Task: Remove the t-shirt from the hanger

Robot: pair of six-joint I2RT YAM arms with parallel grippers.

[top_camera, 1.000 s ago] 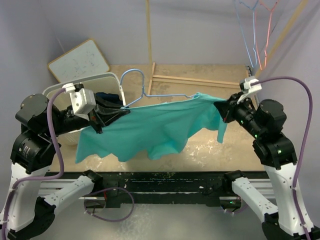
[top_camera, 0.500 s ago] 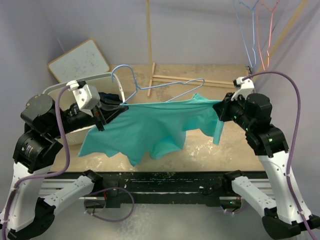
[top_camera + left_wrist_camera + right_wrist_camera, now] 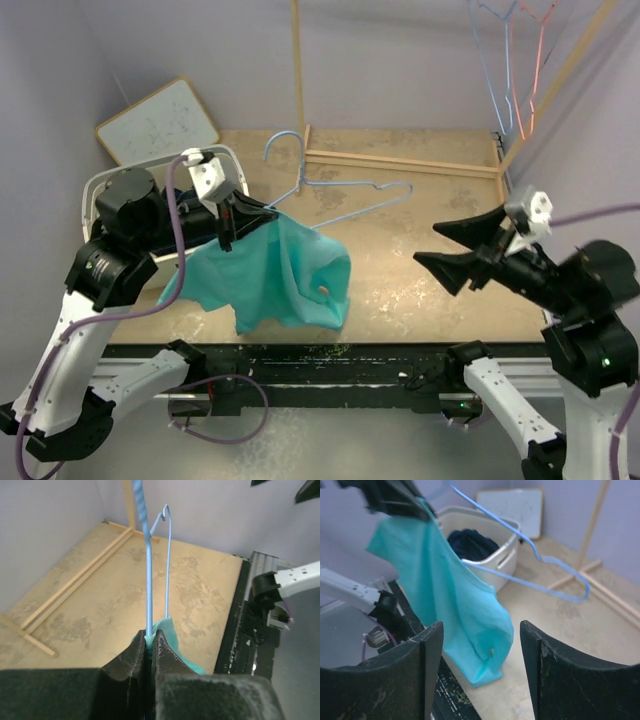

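Teal t-shirt (image 3: 290, 275) hangs bunched in 1 drape at the left side of the desk (image 3: 430, 300), lower edge near the desk's front edge. It's gathered at the left end of the blue wire hanger (image 3: 350, 184). The rest of the hanger is bare, hook up, pointing toward the back and right. Left gripper (image 3: 232, 215) is closed tight on the hanger wire, and the left wrist view shows teal cloth pinched right at the jaws too. That's likely why the shirt stays up instead of dropping. Right gripper (image 3: 450, 248) is wide and empty, well apart from the cloth, aimed at it from the right. Looks like 1 shoulder is off the hanger and the other is trapped at the left grip, so the task is partway done. The next move probably needs the right gripper to take the loose cloth and pull it clear. White laundry basket (image 3: 110, 182) with dark clothes sits behind the left arm, whiteboard (image 3: 160, 120) leans behind it, wooden rack (image 3: 298, 80) stands at the back, spare hangers (image 3: 510, 60) hang top right.
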